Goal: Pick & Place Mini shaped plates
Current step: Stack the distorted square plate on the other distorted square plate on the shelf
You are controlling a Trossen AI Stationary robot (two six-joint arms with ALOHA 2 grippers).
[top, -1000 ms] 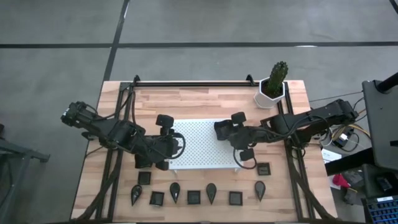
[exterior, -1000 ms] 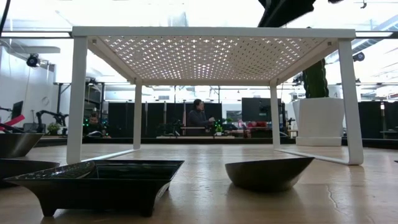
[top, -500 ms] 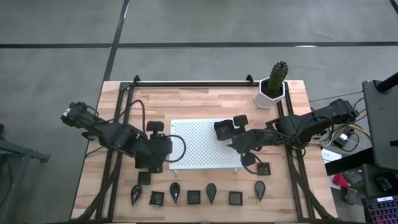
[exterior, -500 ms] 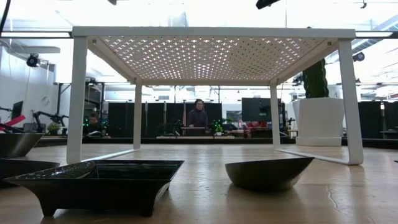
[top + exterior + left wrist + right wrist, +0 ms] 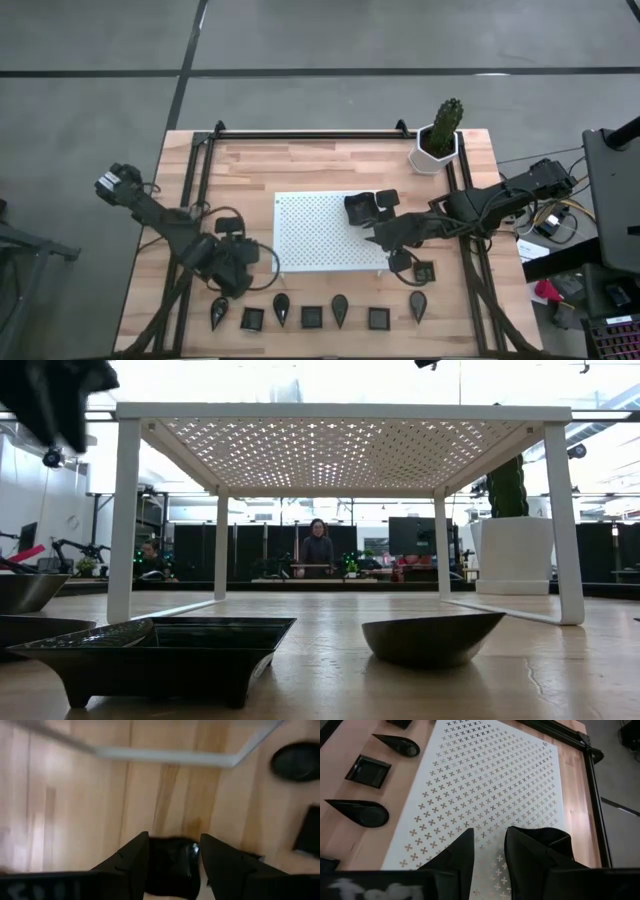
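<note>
1. The left tool (image 5: 234, 274) is well above the bench's (image 5: 330, 160) front left part, left of the white perforated board (image 5: 320, 240). In the left wrist view its fingers (image 5: 135, 857) stand apart, released, on either side of a small black plate (image 5: 170, 866) lying on the wood. They do not touch it.
2. Along the bench's front edge lies the row of mini shaped plates, teardrop and square by turns: a teardrop plate (image 5: 218, 315), a square plate (image 5: 252, 319), a second teardrop (image 5: 282, 308), a second square (image 5: 312, 317), a third teardrop (image 5: 340, 310), a third square (image 5: 378, 319) and a last teardrop (image 5: 417, 305).
3. The board stands on legs at mid-bench – the low view looks under it, with two of the plates close to the camera and people far off in the room behind.
4. One square dish (image 5: 357, 208) sits on the board's right part.
5. The right tool (image 5: 380, 222) is just beside that dish, over the board's right end; its fingers (image 5: 457, 852) are parted – released, with only perforated board showing between them.
6. A further square plate (image 5: 424, 271) lies on the wood off the board's front right corner.
7. A cactus in a white pot (image 5: 438, 145) stands at the back right corner.
</note>
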